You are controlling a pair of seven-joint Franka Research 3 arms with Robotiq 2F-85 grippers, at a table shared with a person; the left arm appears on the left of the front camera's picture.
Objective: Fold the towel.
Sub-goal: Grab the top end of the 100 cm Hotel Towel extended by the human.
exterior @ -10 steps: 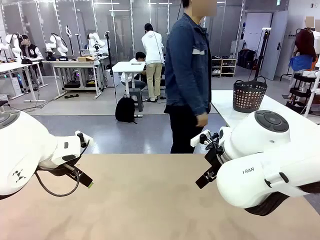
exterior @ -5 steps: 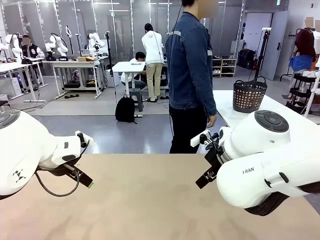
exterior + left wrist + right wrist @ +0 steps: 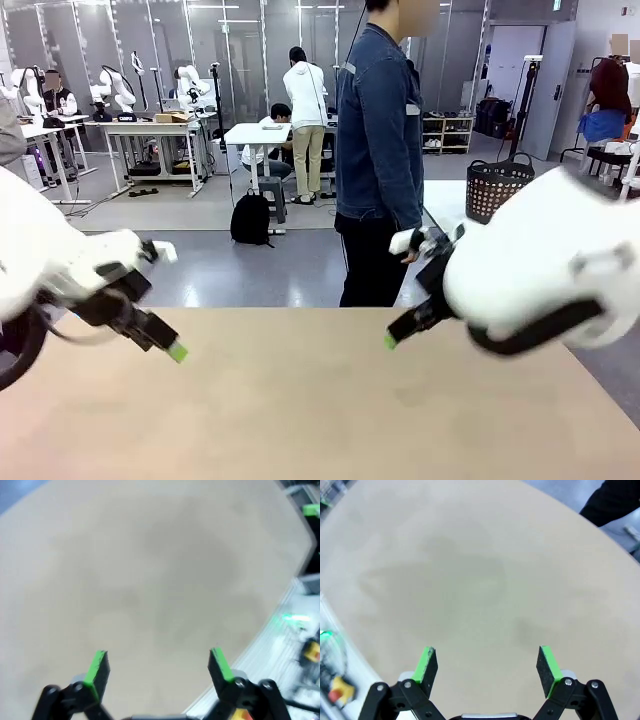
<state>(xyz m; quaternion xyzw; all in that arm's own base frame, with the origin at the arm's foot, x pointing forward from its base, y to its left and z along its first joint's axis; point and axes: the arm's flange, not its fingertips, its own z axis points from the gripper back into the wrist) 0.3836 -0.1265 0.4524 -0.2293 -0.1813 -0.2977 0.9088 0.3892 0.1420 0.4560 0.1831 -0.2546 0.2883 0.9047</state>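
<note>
Two white robot arms are reaching in over a bare tan worktop (image 3: 300,420) from the left and right edges of the front view, both looking blurred. The left pincer (image 3: 175,350) is hanging above the worktop at middle left, its green tip pointing down and toward the centre. The right pincer (image 3: 392,338) is hanging at middle right, its green tip pointing down and to the left, well apart from the other. In the left wrist view, the left pincer (image 3: 159,666) is standing with its two green pads spread wide and nothing between them, over plain worktop. In the right wrist view, the right pincer (image 3: 487,665) is likewise gaping wide and holding nothing, with the same bare surface beneath it. A person (image 3: 378,150) in a denim jacket and dark trousers is standing side-on at the far edge of the worktop, upper centre of the frame. A dark basket (image 3: 497,190) is sitting on a white table behind, at upper right. Where the towel is lying cannot be told.
</note>
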